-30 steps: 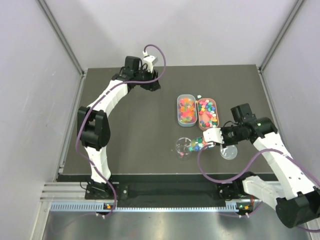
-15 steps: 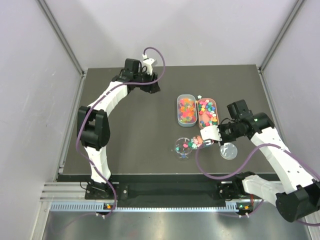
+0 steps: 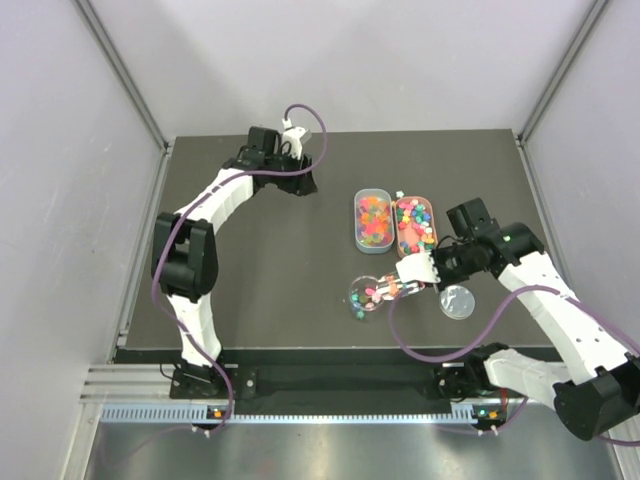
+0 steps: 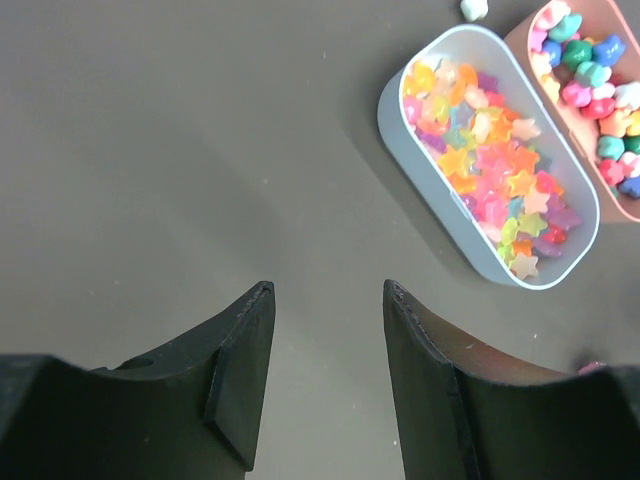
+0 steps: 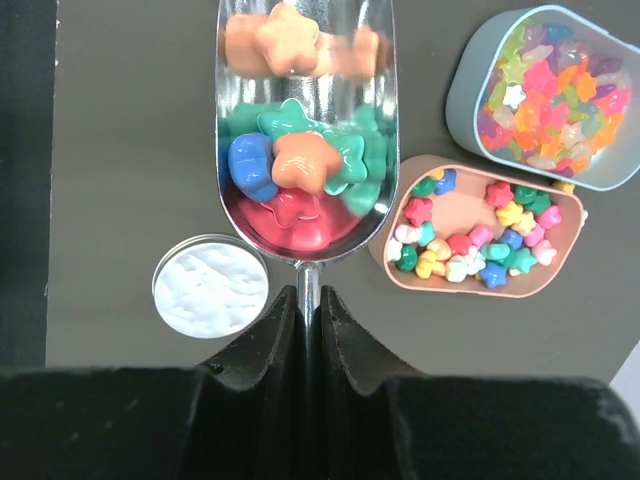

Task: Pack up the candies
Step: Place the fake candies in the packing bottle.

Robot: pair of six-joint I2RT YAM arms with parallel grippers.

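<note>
My right gripper [image 3: 418, 270] is shut on the handle of the metal scoop [image 3: 392, 287], which reaches left over the clear round cup [image 3: 364, 298]. In the right wrist view the scoop [image 5: 305, 130] holds several star-shaped candies [image 5: 300, 160] in orange, green, blue and red, with my gripper [image 5: 310, 295] clamped on its thin handle; the cup is hidden there. Some candies lie in the cup. My left gripper [image 3: 300, 180] is open and empty at the table's back, also in its wrist view [image 4: 325, 290].
A grey tray [image 3: 356, 222] of translucent star candies and a pink tray [image 3: 397, 232] of opaque candies stand side by side mid-table; both show in the wrist views [image 4: 392, 130] [image 5: 460, 212]. The cup's round lid [image 3: 457, 301] [image 5: 210, 285] lies right of the cup. A loose white candy [image 4: 473, 8] lies behind the trays.
My right gripper has moved the loaded scoop only slightly, still over the cup. More candies show in the cup. The left gripper shifted slightly.
</note>
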